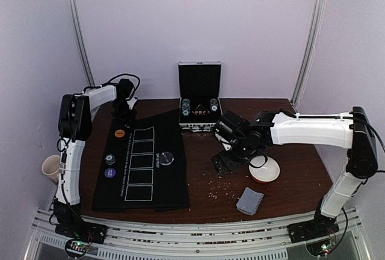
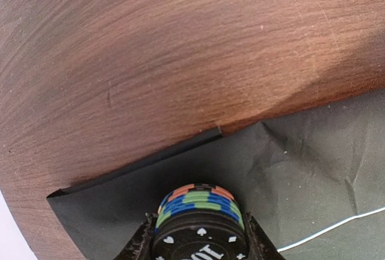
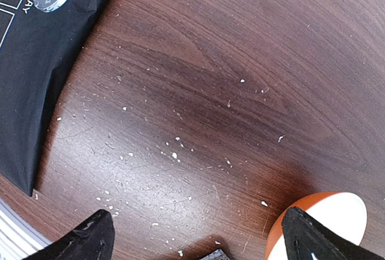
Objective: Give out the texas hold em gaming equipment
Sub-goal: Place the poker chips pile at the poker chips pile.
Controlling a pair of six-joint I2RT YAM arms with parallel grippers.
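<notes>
Pale lilac walls, dark wood bench, and a black mat with white card boxes laid over its left half. Left claw is at the mat's far left corner. Its jaws are partway closed around a chip stack with blue, green and orange edges and a dark chip on top, gripped from both sides. Can't tell if the stack touches the mat. Right claw hovers over bare wood between mat and bowl, jaws wide apart, nothing in them.

On the mat: orange button, another chip pile, purple button, dealer button. Small folded grey-blue cloth lies on the wood near the front edge, right of the mat. Open case at the back holds more chips.

Step in hand, as I read it: setting this stack down at the far-left seat. Next move likely calls for lowering it until flat, then parting the jaws evenly so the pile doesn't topple. Cards look undealt, so roughly midway.
</notes>
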